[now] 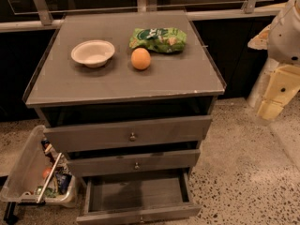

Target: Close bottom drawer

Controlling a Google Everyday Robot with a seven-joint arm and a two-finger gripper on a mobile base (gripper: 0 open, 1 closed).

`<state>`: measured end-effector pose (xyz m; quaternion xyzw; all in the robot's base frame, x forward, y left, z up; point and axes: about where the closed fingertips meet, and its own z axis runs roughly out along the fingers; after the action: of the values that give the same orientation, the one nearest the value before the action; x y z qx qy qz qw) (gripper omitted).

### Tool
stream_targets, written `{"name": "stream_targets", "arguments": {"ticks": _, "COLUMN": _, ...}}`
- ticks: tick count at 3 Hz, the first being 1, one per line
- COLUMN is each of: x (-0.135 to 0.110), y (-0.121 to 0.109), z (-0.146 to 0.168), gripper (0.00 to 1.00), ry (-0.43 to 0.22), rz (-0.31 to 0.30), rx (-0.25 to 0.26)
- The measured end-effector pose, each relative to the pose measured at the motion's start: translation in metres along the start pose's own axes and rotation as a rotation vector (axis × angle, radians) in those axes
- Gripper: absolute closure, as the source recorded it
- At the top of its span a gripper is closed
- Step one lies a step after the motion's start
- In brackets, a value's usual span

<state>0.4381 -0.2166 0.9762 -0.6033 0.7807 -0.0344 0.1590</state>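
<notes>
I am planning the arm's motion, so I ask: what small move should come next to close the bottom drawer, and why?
Probably bring the gripper, now raised at the right, apart from the cabinet, down and across toward the bottom drawer front. That drawer stands pulled far out, and nothing touches it.

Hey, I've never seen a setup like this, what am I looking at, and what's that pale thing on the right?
It is one camera's picture, looking down on a grey-brown wooden cabinet. The pale cream shape at the right edge is a robot's arm, ending in its two-finger gripper, which hangs in the air beside the cabinet, touching nothing. On top lie a white round bowl, a round orange fruit and a green crinkly snack bag. The bottom drawer is pulled out; the robot is meant to close it. A clear plastic bin stands on the floor at the left.
</notes>
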Motion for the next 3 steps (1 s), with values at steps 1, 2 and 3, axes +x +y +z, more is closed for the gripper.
{"name": "stream_targets", "arguments": {"ticks": 1, "x": 0.000, "y": 0.000, "z": 0.000, "gripper": 0.00, "ry": 0.000, "rz": 0.000, "rx": 0.000}}
{"name": "stream_targets", "arguments": {"ticks": 2, "x": -0.001, "y": 0.003, "z": 0.001, "gripper": 0.00, "ry": -0.017, "rz": 0.000, "rx": 0.001}}
{"name": "stream_targets", "arguments": {"ticks": 3, "x": -0.003, "y": 0.018, "z": 0.018, "gripper": 0.00, "ry": -0.065, "rz": 0.003, "rx": -0.021}}
